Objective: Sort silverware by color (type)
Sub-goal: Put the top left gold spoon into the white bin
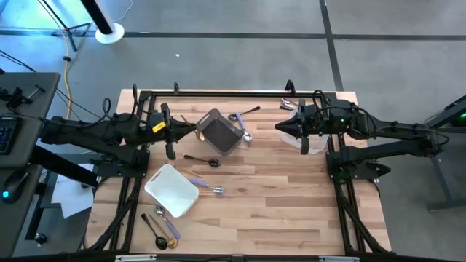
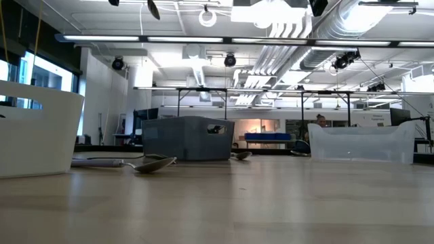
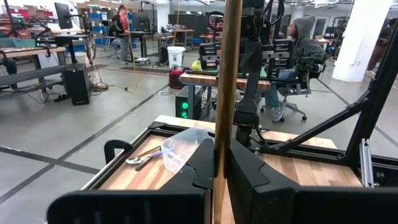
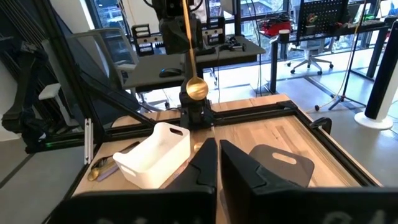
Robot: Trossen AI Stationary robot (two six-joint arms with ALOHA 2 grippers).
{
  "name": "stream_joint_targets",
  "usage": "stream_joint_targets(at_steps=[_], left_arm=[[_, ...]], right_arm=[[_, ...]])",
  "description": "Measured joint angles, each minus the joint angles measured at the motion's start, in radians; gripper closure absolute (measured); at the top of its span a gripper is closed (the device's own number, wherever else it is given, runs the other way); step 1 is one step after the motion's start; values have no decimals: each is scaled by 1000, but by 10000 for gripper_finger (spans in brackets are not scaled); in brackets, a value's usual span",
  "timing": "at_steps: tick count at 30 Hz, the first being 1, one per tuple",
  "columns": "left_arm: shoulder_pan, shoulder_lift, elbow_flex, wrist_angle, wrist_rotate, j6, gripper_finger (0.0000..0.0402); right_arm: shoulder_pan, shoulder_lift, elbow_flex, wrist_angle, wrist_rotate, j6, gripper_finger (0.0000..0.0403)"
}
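We are early in the sort. Our left gripper [image 1: 195,132] is clamped on a gold spoon [image 4: 189,59], held upright above the grey bin [image 1: 220,132] near the worktop's far edge. Our right gripper [image 1: 280,126] is closed on nothing. Most silverware lies loose (a black spoon [image 1: 202,159] mid-worktop, several [image 1: 162,227] at the near left corner beside the white tray [image 1: 172,190]).

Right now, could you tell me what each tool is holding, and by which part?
The left tool pinches a gold spoon by its handle, bowl pointing down. The right tool is shut on nothing.
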Motion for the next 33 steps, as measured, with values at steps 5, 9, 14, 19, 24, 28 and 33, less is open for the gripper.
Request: stream_joint_targets(at_steps=[5,9,14,19,24,28,33], left_arm=[[-26,42,104,-168,-3,17,394],[-90,129,221,-430,-2,-7,394],[-211,256,293,-716,1,-159,394],[-341,372,294,-928,5,-280,394],[-433,468,294,-1010,102,-392,394],[-475,531,294,-1020,145,-463,394],[-481,605,252,-1091,213,-451,394]], right_arm=[[0,0,0,0,0,-11,402],[0,0,0,0,0,-16,402],[0,0,0,-3,20,-19,403],[0,0,0,-6,21,-34,403],[0,0,0,-6,35,-37,403],[0,0,0,-15,42,-36,403],[0,0,0,-28,43,-34,403]])
